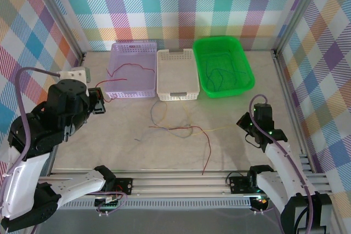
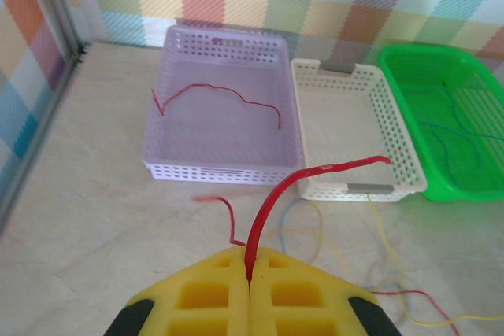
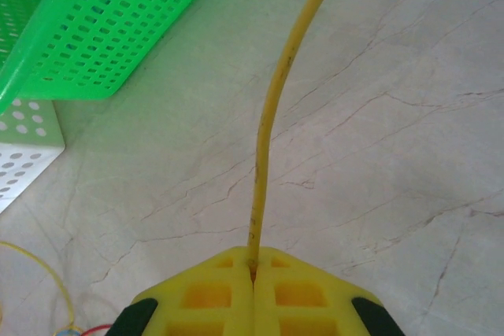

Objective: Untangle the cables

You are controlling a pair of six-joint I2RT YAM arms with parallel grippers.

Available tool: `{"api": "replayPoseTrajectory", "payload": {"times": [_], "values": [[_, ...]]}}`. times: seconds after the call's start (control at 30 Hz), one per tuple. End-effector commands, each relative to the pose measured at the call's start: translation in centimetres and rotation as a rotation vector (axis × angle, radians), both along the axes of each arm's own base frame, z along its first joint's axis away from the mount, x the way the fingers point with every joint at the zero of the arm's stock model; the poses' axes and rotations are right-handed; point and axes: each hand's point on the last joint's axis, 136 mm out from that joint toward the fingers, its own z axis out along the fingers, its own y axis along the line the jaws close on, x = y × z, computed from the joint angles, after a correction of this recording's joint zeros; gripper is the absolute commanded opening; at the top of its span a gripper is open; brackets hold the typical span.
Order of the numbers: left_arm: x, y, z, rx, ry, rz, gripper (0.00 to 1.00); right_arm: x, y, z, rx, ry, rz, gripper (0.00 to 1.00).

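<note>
Left claw point(image 2: 250, 273) clenched on red cable point(image 2: 315, 172), right claw point(image 3: 253, 269) clenched on yellow cable point(image 3: 272, 116). Loose cables point(image 1: 181, 130) lie crossed at centre of table point(image 1: 109, 146). Suggest: lay the left claw's red cable, already free, in the purple basket.

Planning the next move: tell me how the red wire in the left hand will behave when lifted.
Probably bendy yet slightly springy: the red wire holds an arch above the left hand. Likely very light, being so thin.

light: bright, even, diffuse | shadows: faint, soft-edged | focus: sharp in all views
</note>
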Motion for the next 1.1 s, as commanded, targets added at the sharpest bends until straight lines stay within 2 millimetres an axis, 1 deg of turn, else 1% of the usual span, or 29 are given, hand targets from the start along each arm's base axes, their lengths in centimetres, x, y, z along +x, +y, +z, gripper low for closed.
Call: {"api": "replayPoseTrajectory", "payload": {"times": [0.0, 0.13, 0.27, 0.47, 0.67, 0.8, 0.9, 1.07], "values": [[-0.3, 1.8, 1.0, 0.063, -0.039, 0.056, 0.0, -0.3, -0.8, -0.4, -0.013, 0.012, -0.041, 0.0], [-0.1, 1.4, 1.2, 0.056, -0.04, 0.041, 0.0, -0.1, -0.6, -0.4, -0.006, 0.007, -0.034, 0.0], [0.1, 0.8, 1.1, 0.028, -0.039, 0.023, 0.0, 0.5, 0.3, 0.0, 0.026, -0.013, 0.011, 0.0], [0.7, 0.6, 1.5, 0.031, -0.059, 0.034, 0.0, 0.7, 0.7, 0.1, 0.038, -0.021, 0.023, 0.0], [2.0, 0.1, 1.8, 0.056, -0.079, 0.043, 0.0, 0.6, 0.7, 0.1, 0.04, -0.019, 0.028, 0.0], [3.4, -0.4, 2.2, 0.089, -0.097, 0.051, 0.0, 0.6, 0.8, 0.0, 0.041, -0.019, 0.031, 0.0], [4.8, -0.8, 2.4, 0.11, -0.101, 0.061, 0.0, 0.7, 0.9, 0.1, 0.046, -0.022, 0.033, 0.0], [8.5, -1.0, 1.6, 0.094, -0.072, 0.084, 0.0, 0.6, 1.0, 0.2, 0.05, -0.025, 0.039, 0.0]]}}
